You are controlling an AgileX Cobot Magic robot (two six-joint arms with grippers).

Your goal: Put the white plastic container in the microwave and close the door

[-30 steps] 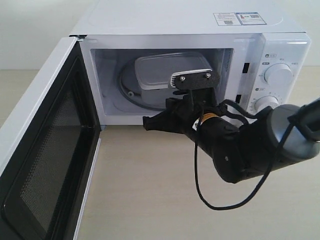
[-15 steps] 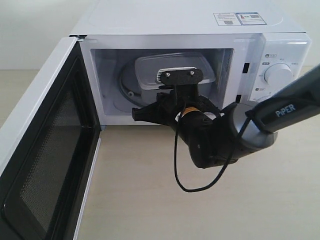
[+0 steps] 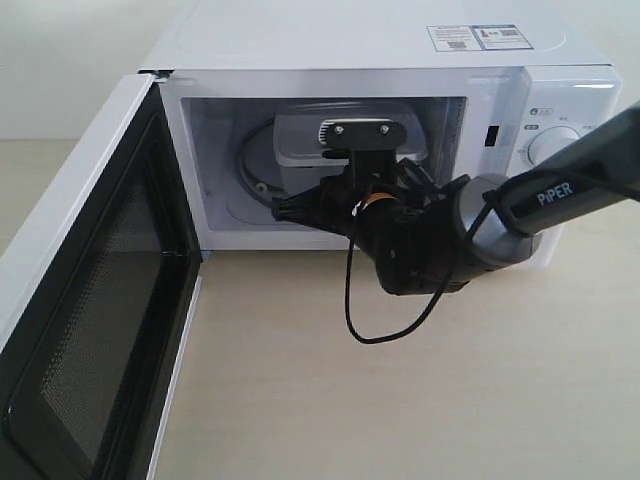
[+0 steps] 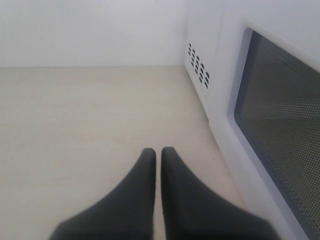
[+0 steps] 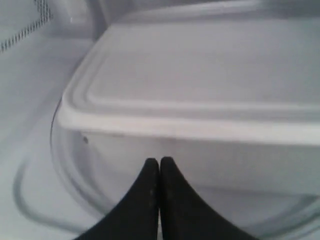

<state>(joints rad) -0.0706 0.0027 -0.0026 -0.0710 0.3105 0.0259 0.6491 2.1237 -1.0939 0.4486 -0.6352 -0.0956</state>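
White plastic container inside the microwave; right hand together near it, left hand together

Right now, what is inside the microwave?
The lidded container sits on the turntable, the shut right fingers close before its side. The lid hides any contents; the arm covers part of it in the exterior view.

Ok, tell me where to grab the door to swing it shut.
Probably the top edge of the door, toward its free end, coming from its outer side: it stands wide open and no handle shows. The left pincer, shut, sits on that outer side.
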